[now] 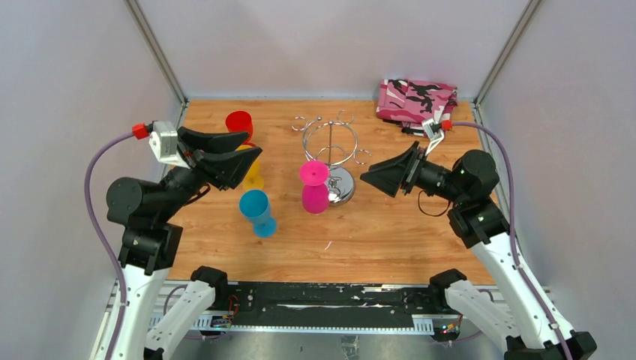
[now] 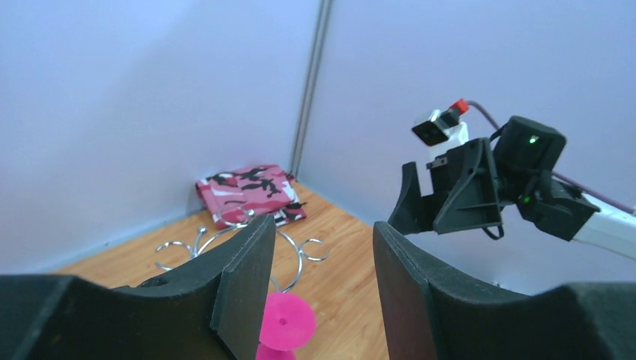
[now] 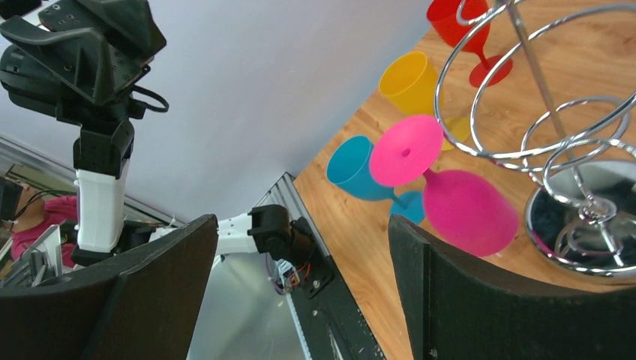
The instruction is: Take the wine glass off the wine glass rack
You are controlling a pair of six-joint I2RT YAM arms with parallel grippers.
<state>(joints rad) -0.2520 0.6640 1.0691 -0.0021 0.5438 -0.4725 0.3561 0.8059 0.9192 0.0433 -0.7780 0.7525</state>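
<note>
The chrome wine glass rack (image 1: pixel 331 142) stands at the middle of the table, its disc base (image 1: pixel 343 184) to the front right. A pink wine glass (image 1: pixel 314 196) hangs upside down at the rack's front left, with its round foot (image 3: pixel 406 150) up against the ring. My left gripper (image 1: pixel 253 148) hovers open and empty to the left of the rack, pointing at it; the pink foot (image 2: pixel 286 321) shows low between its fingers. Right of the rack, my right gripper (image 1: pixel 367 178) is open and empty, aimed at the pink wine glass (image 3: pixel 469 211).
A blue glass (image 1: pixel 257 212) stands upright front left of the rack. A yellow glass (image 1: pixel 253 177) sits under the left gripper, and a red glass (image 1: pixel 240 123) stands behind it. A pink camouflage cloth (image 1: pixel 416 100) lies in the back right corner. Walls close in three sides.
</note>
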